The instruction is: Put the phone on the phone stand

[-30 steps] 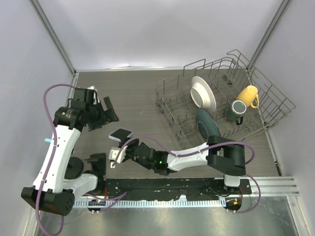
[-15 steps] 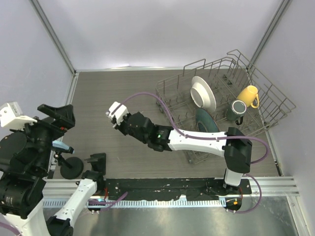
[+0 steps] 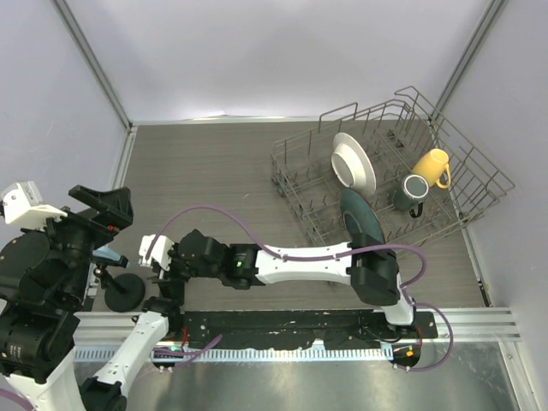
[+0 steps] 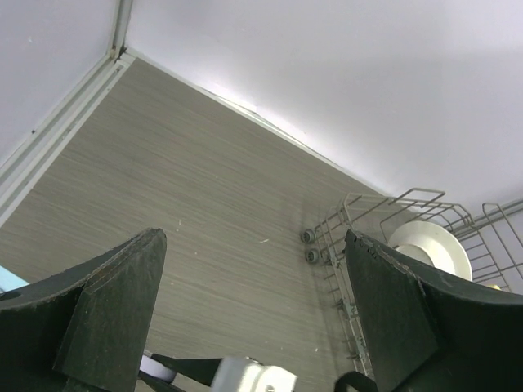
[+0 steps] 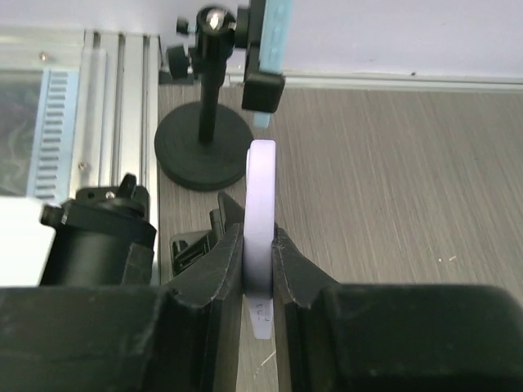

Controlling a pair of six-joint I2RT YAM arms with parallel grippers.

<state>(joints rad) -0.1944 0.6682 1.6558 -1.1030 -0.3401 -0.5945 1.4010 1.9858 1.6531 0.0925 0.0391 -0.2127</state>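
Right wrist view showed right gripper (image 5: 260,245) clamped on the phone (image 5: 261,180), edge-on toward the stand (image 5: 203,151), likely to slot into it; left gripper (image 4: 253,245) gaped empty

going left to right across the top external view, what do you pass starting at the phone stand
phone stand → right gripper, fingers shut on the phone → white plate → dark green mug → yellow mug. The dark plate is left out, as it overlaps the white plate.
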